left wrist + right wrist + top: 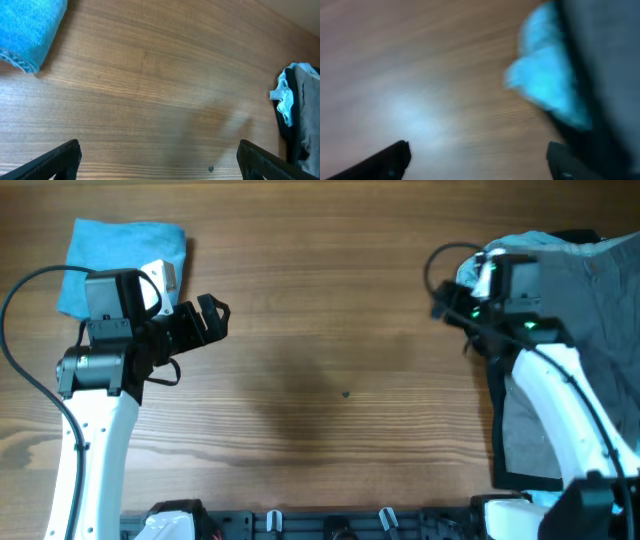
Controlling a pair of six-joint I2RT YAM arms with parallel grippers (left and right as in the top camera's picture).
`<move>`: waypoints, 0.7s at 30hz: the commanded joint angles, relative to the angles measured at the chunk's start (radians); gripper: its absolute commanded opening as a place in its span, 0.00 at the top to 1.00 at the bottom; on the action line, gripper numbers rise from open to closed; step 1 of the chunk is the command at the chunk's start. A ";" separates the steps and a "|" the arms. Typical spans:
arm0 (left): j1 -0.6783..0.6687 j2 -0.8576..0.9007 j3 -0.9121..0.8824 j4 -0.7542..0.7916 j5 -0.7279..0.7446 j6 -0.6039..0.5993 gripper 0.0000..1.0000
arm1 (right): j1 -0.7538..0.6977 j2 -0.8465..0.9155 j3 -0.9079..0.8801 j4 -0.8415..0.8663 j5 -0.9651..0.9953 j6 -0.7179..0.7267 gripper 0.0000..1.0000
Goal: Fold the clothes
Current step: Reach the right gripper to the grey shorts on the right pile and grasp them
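the unfolded clothes (530,430) are heaped at the right edge of the overhead frame, grey shorts (600,280) on top and pale blue cloth (545,85) poking out at the heap's left. one bright blue garment (120,255) lies folded at upper left. the right gripper (479,150), fingers apart and empty, hovers at the heap's edge. the left gripper (159,149), also spread, holds nothing over the table (340,330). best to pinch only the top garment's edge, then drag it toward the middle.

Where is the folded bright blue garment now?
In the overhead view, the bright blue garment lies at the table's far left, beside the left pincer, opposite the garment heap on the right.
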 commanded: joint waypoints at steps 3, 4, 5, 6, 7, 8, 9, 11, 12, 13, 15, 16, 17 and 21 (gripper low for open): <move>-0.005 -0.002 0.020 -0.026 0.005 -0.001 0.00 | -0.249 0.167 0.021 0.116 0.124 0.109 0.24; -0.005 -0.002 0.020 -0.026 0.005 -0.001 0.00 | -0.285 0.188 0.021 0.160 0.080 0.105 0.25; -0.005 -0.002 0.020 -0.026 0.005 -0.001 0.00 | -0.307 0.205 0.021 0.217 -0.012 0.072 0.27; -0.005 -0.002 0.020 -0.026 0.005 -0.001 0.00 | -0.307 0.222 0.021 0.264 -0.078 0.016 0.32; -0.005 -0.002 0.020 -0.026 0.005 -0.001 0.00 | -0.297 0.239 0.021 0.281 -0.076 0.012 0.32; -0.005 -0.002 0.020 -0.026 0.005 -0.001 0.00 | -0.285 0.260 0.021 0.289 -0.046 0.012 0.32; -0.005 -0.002 0.020 -0.026 0.005 -0.001 0.00 | -0.275 0.280 0.021 0.291 -0.008 0.013 0.33; -0.005 -0.002 0.020 -0.026 0.005 -0.001 0.00 | -0.267 0.338 0.021 0.311 0.037 0.005 0.33; -0.005 -0.002 0.020 -0.026 0.005 -0.001 0.00 | -0.267 0.357 0.021 0.318 0.028 -0.020 0.33; -0.005 -0.002 0.020 -0.026 0.005 -0.001 0.00 | -0.267 0.369 0.021 0.320 0.026 -0.045 0.33; -0.005 -0.002 0.020 -0.026 0.005 -0.001 0.00 | -0.267 0.389 0.021 0.320 0.026 -0.101 0.28; -0.005 -0.002 0.020 -0.026 0.005 -0.001 0.00 | -0.267 0.391 0.020 0.317 0.026 -0.117 0.33; -0.005 -0.002 0.020 -0.026 0.005 -0.001 0.00 | -0.267 0.391 0.020 0.310 0.026 -0.132 0.39; -0.005 -0.002 0.020 -0.026 0.005 -0.001 0.00 | -0.267 0.395 0.020 0.300 0.059 -0.134 0.85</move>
